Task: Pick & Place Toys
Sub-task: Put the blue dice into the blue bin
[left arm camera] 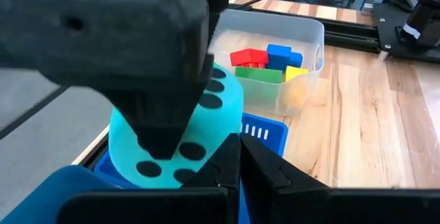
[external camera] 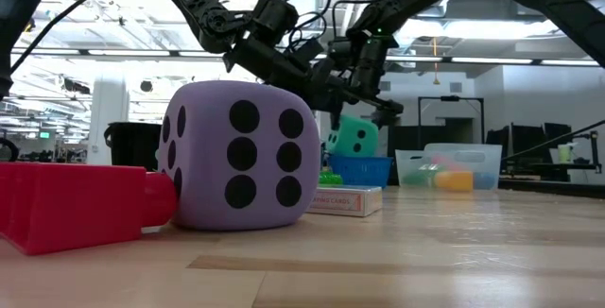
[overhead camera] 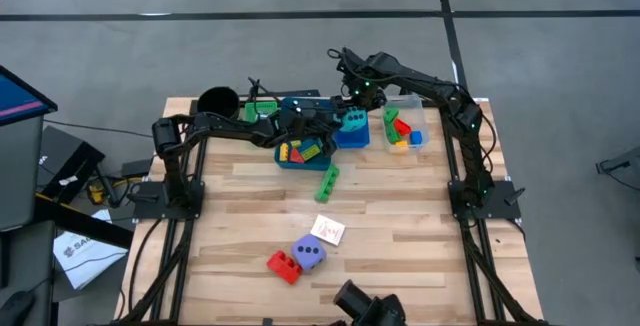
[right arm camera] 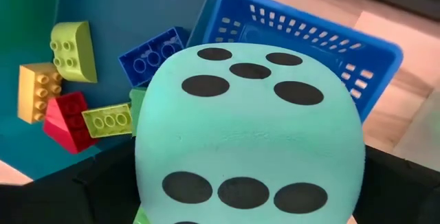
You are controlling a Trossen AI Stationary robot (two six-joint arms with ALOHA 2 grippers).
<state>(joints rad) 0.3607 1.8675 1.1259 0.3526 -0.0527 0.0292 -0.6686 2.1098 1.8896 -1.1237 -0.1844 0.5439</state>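
Nearest the low camera, a purple foam dice cube with black dots [external camera: 236,154] sits on the wooden surface [overhead camera: 400,216] touching a red plastic brick [external camera: 71,204], a white picture card [overhead camera: 328,230] just beside them. Farther back, the right tool [overhead camera: 352,106], fingers spread wide, straddles a teal dotted dice cube [right arm camera: 247,131] over the blue slotted basket [left arm camera: 265,133]. Closed and empty, the left tool [overhead camera: 318,126] hovers beside it.

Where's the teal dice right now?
The teal dice sits at the far middle of the table in the high view, between the right gripper's wide-spread fingers, over the small blue basket, between the blue tray and the clear tray.
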